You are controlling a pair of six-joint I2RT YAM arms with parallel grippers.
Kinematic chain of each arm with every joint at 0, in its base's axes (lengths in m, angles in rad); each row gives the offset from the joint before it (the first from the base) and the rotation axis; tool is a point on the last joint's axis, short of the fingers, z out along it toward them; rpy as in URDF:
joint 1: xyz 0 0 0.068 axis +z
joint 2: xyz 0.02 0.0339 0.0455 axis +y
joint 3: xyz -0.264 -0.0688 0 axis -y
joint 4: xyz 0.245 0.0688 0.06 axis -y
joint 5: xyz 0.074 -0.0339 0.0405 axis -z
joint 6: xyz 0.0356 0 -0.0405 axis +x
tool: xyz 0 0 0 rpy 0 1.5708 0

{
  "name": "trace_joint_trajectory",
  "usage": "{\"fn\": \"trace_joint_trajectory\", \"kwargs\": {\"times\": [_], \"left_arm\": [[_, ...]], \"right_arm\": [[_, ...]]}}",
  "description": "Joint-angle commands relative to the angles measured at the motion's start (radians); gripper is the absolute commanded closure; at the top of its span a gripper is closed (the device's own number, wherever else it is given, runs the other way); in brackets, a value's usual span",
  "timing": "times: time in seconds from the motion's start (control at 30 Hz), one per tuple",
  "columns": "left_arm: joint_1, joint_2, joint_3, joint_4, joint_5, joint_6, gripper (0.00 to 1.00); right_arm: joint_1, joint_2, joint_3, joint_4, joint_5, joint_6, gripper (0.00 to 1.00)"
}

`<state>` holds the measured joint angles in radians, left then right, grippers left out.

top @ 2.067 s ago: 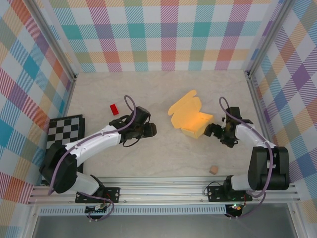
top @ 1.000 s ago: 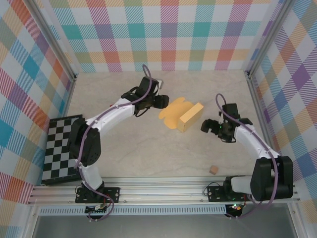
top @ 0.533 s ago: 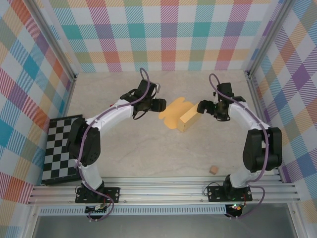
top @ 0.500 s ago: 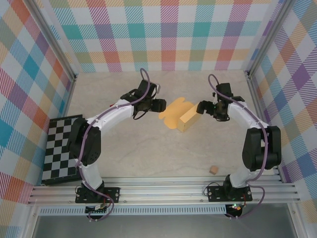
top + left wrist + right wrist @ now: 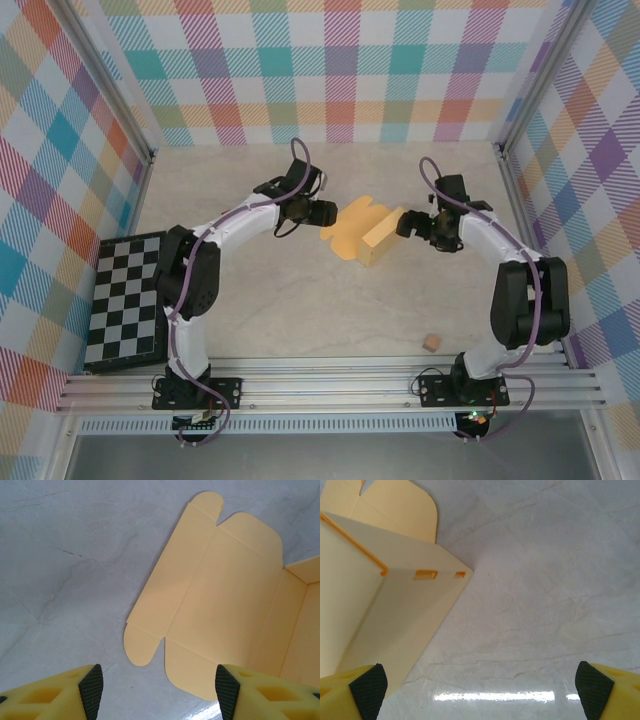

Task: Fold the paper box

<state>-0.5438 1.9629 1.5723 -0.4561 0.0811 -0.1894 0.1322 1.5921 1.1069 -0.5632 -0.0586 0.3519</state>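
Yellow-orange paper box [image 5: 366, 232] mid table [image 5: 300, 300], flaps flat, one wall raised | left arm [image 5: 235, 216] stretched far forward, left gripper [image 5: 327, 212] at flap edge, jaws apart, empty | right arm [image 5: 497, 238] bent inward, right gripper [image 5: 405, 222] beside raised wall, jaws wide, empty | touching the wall or not: unclear; box cut off in both wrist views

We see the left fingers [image 5: 91, 685] gone a little farther out over the worktop [image 5: 300, 320], now just left of the paper box [image 5: 385, 230]. The right fingers [image 5: 369, 685] have climbed from the box's near-right corner to its right end. The box has shifted a little left and turned, its scalloped lid now lying flat. The left arm has swung clear of the checkerboard mat [image 5: 125, 300].
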Motion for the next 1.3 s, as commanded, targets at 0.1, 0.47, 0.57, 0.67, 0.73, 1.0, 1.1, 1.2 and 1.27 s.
{"fn": "trace_joint_trajectory", "kwargs": {"times": [0.1, 0.47, 0.57, 0.67, 0.73, 1.0, 1.1, 1.2, 1.27], "left_arm": [[0.015, 0.007, 0.026, -0.039, 0.014, 0.018, 0.36], [0.016, 0.027, 0.038, -0.052, 0.02, 0.027, 0.36], [0.02, 0.031, 0.042, -0.055, 0.021, 0.034, 0.36], [0.025, 0.036, 0.043, -0.058, 0.022, 0.043, 0.36], [0.029, 0.04, 0.043, -0.059, 0.025, 0.048, 0.37], [0.058, 0.092, 0.093, -0.081, 0.075, 0.101, 0.36], [0.059, 0.117, 0.116, -0.081, 0.132, 0.14, 0.36], [0.059, 0.166, 0.155, -0.095, 0.168, 0.17, 0.35], [0.061, 0.209, 0.197, -0.124, 0.186, 0.187, 0.35]], "right_arm": [[0.018, -0.08, 0.059, -0.029, -0.056, 0.051, 0.0], [0.021, 0.045, 0.122, -0.006, -0.035, 0.045, 0.0], [0.021, 0.066, 0.113, 0.019, -0.039, 0.034, 0.0], [0.021, 0.063, 0.09, 0.025, -0.029, 0.032, 0.0], [0.021, 0.062, 0.068, 0.023, -0.017, 0.032, 0.0], [0.018, 0.028, -0.046, 0.022, 0.021, 0.038, 0.0], [0.016, 0.007, -0.081, 0.023, 0.029, 0.04, 0.0], [0.014, -0.009, -0.106, 0.025, 0.032, 0.045, 0.0], [0.014, -0.018, -0.119, 0.03, 0.032, 0.049, 0.0]]}}
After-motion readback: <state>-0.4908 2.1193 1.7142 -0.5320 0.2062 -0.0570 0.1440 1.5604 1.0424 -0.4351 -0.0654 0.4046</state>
